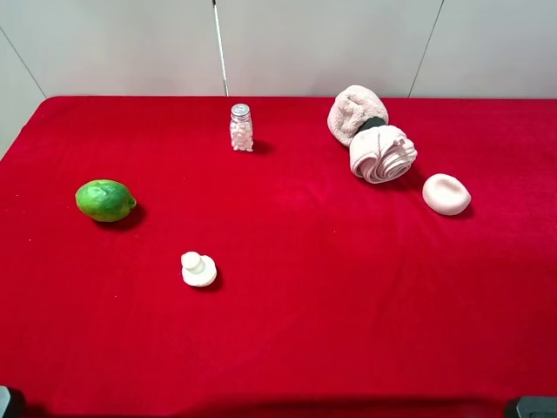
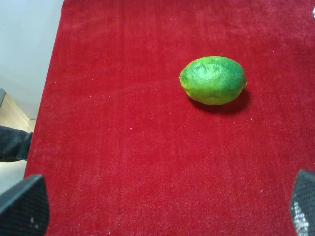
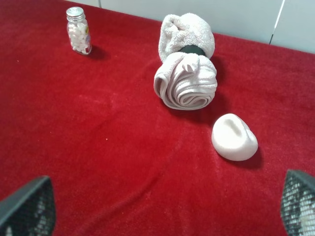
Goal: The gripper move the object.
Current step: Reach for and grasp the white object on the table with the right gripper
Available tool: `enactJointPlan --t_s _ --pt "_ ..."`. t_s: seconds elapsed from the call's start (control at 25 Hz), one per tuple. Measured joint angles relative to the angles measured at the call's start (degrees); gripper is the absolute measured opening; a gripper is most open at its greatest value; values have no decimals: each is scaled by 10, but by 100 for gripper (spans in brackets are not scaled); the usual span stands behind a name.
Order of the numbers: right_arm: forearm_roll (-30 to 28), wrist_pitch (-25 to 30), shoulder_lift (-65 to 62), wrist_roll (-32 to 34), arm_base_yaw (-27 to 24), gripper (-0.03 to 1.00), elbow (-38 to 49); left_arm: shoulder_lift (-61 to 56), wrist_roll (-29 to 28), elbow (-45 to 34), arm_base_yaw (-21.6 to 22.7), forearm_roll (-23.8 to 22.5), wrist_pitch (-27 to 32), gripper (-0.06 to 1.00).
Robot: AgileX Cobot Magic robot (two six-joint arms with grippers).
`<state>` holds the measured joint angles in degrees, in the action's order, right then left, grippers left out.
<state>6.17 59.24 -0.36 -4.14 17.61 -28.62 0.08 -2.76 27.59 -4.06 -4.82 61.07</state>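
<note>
The object, a small pale pink dome-like piece (image 1: 446, 193), lies on the red cloth at the right, just right of the rolled pink towels. In the right wrist view it (image 3: 234, 137) lies ahead of my right gripper (image 3: 162, 206), whose jaws are wide open and empty, well short of it. My left gripper (image 2: 162, 211) is also open and empty, with a green lime (image 2: 213, 79) ahead of it. In the exterior high view only dark bits of the left arm (image 1: 7, 402) and the right arm (image 1: 531, 407) show at the bottom corners.
Two rolled pink towels (image 1: 370, 135) lie at the back right. A small bottle of white pills (image 1: 241, 127) stands at the back middle. A white mushroom-shaped piece (image 1: 198, 268) lies front left of centre. The lime (image 1: 104, 200) is at the left.
</note>
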Motion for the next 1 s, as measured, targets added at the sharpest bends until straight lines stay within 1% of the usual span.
enactJointPlan --t_s 0.4,0.52,0.84,1.0 --pt "0 0 1 0 0 69 0 0 0 0 0 0 0 97" --pt "-1 -2 24 0 0 69 0 0 0 0 0 0 0 97" --pt "-2 -35 120 -4 0 69 -9 0 0 0 0 0 0 97" --pt "-9 -67 174 -4 0 69 -10 0 0 0 0 0 0 97"
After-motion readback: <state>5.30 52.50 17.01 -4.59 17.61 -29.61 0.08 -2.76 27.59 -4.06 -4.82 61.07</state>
